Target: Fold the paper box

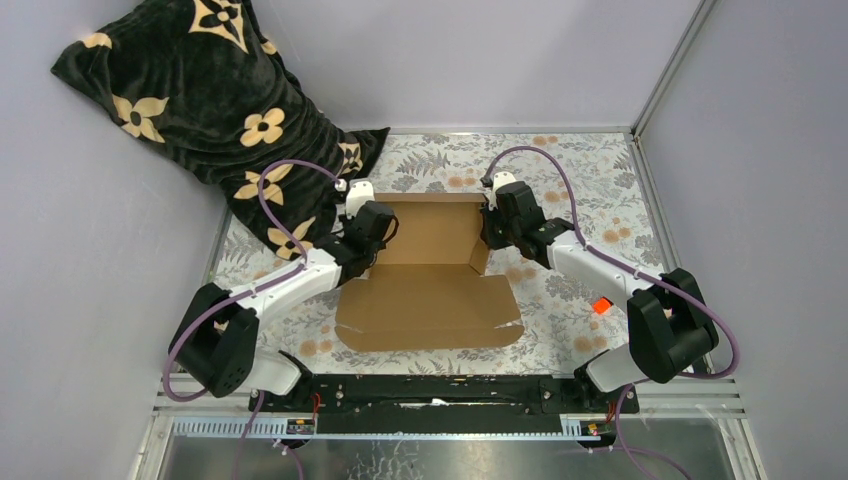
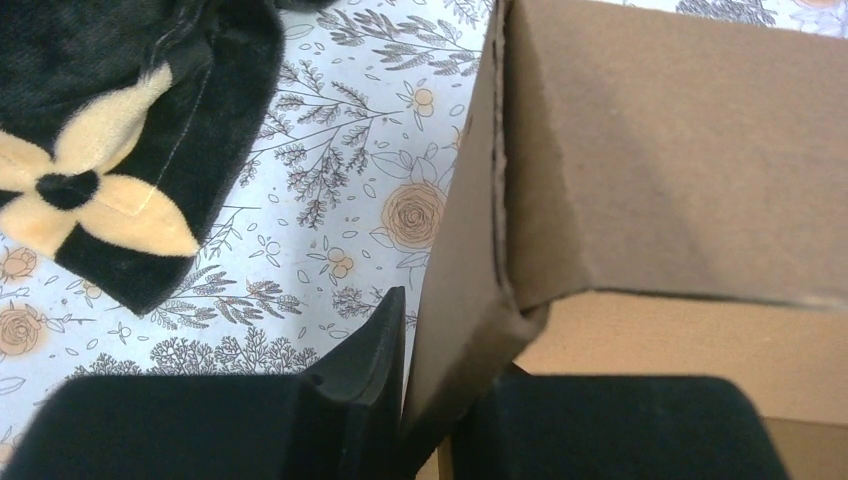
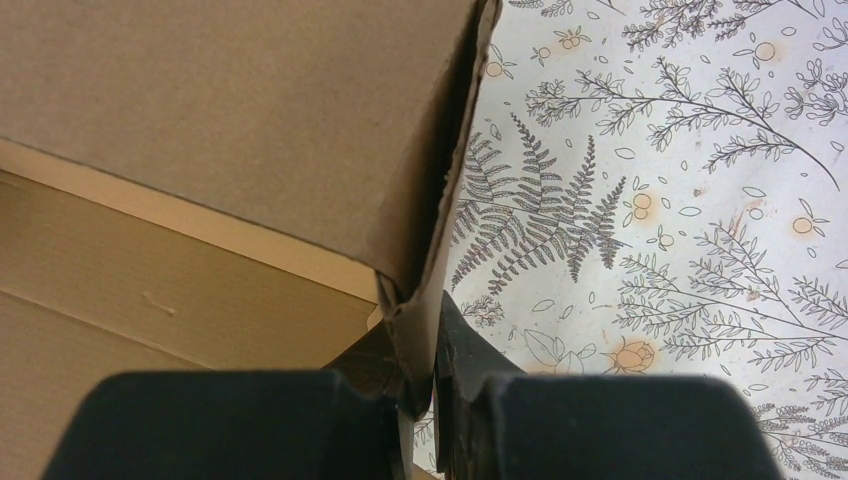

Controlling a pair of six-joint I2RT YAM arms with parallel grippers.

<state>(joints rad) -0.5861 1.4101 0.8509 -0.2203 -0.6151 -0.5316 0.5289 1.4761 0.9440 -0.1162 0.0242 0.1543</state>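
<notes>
Cardboard paper box (image 1: 430,300) | wrist cams: L end effector (image 2: 420,365), R end effector (image 3: 420,350) prob. clamp walls

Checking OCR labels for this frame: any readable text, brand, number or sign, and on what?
None readable. The paper box is plain brown; the dark blanket and table cover carry only flower patterns; the orange marker is too small to tell.
</notes>
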